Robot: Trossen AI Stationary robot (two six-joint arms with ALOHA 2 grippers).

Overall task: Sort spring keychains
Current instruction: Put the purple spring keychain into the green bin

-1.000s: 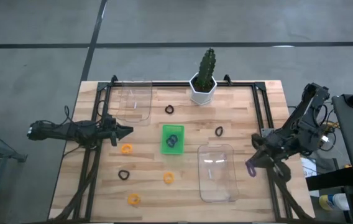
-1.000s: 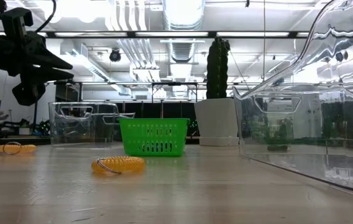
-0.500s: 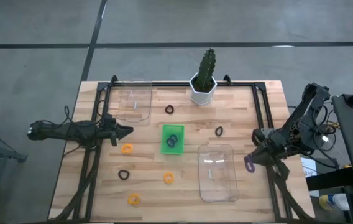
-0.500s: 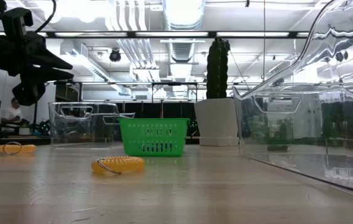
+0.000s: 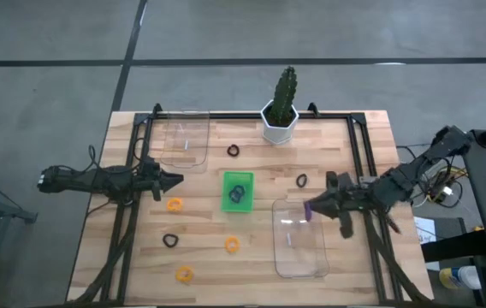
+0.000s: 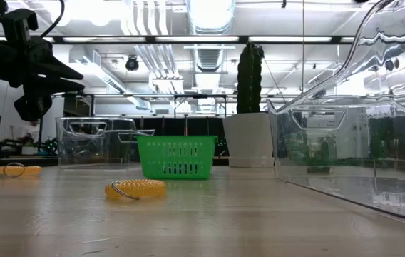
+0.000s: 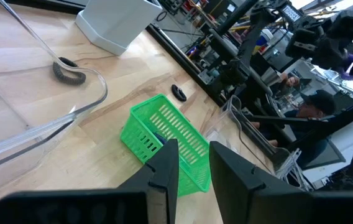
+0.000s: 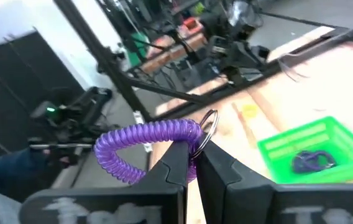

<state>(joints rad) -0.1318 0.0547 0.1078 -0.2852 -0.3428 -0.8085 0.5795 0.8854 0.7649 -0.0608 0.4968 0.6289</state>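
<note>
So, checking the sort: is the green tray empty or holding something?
Not empty. The green tray holds what look like two dark bluish spring keychains, seen inside it from above and from the right wrist.

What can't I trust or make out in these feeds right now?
- Green tray contents: high view too small; right wrist view shows a bluish-purple coil, count unclear.
- Right gripper and its purple keychain: absent from low view.
- Right clear bin: blocks the low view's right side.
</note>
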